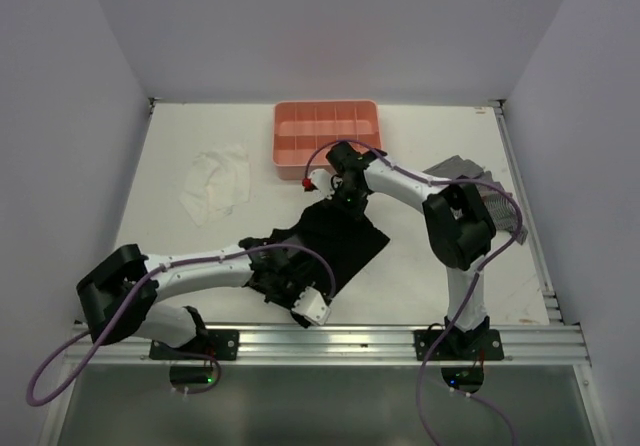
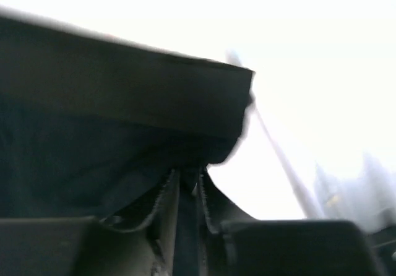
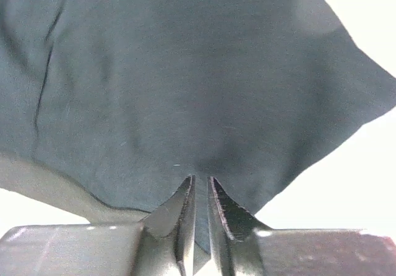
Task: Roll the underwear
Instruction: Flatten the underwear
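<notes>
Has let go of smooth, matte black underwear (image 1: 345,241) with left gripper (image 2: 187,182) and right gripper (image 3: 201,186) alike. Hard to make out on the left: dark, blurred folds.

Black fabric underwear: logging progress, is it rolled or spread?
Spread out, not rolled: the plain black fabric underwear lies mostly flat on the white table, left end effector and right end effector slightly open over it.
</notes>
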### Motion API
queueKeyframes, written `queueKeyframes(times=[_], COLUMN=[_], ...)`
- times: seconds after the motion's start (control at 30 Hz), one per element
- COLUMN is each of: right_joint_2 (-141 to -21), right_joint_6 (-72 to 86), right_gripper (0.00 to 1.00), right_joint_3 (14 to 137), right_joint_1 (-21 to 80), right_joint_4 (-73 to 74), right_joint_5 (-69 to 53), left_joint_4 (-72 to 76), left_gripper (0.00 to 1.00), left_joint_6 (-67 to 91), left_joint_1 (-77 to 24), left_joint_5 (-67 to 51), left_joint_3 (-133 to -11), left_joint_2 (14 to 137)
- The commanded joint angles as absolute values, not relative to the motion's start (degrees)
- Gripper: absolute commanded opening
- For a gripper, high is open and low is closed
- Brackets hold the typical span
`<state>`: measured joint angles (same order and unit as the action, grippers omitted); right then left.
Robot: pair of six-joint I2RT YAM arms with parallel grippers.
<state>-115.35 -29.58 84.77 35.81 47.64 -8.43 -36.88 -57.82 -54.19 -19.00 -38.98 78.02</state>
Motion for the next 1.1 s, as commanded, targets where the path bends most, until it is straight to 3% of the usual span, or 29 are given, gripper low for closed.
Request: queueKeyframes(times=[0.0,0.2,0.37,0.67,1.07], right_joint_2=[-112.8,-102.3,-97.6,-107.1,-124.3], right_joint_6=[-31.8,-26.4,-22.8,-16.1,-20.2], right_gripper=[0.2,0.22,0.22,0.19,0.18], right_joint_3=[90.3,86.7,77.4,74.1,91.7], right_joint_1=[34.5,29.1,27.1,26.3,25.5], right_joint_4=[44.8,49.8,50.6,47.1,46.0], right_joint_5=[-9.6,-12.4,-13.4,-13.5,-13.8], left_joint_4=[-37.1,-36.2,-35.6,-29.9,-27.7], left_gripper=[0.23,0.31,0.34,0.3,0.27], left_joint_6=[-47.3,-36.4,-38.1,-46.3,-42.7], left_joint_1=[-62.5,-65.1,-56.0,-49.0,-52.5], left_joint_5=[-29.4,-23.6,-21.5,-15.8,-27.2], left_joint_3=[-46.4,-57.2,-56.0,-42.1,-43.2], left_joint_2=[80.5,79.2,73.2,76.2,86.2])
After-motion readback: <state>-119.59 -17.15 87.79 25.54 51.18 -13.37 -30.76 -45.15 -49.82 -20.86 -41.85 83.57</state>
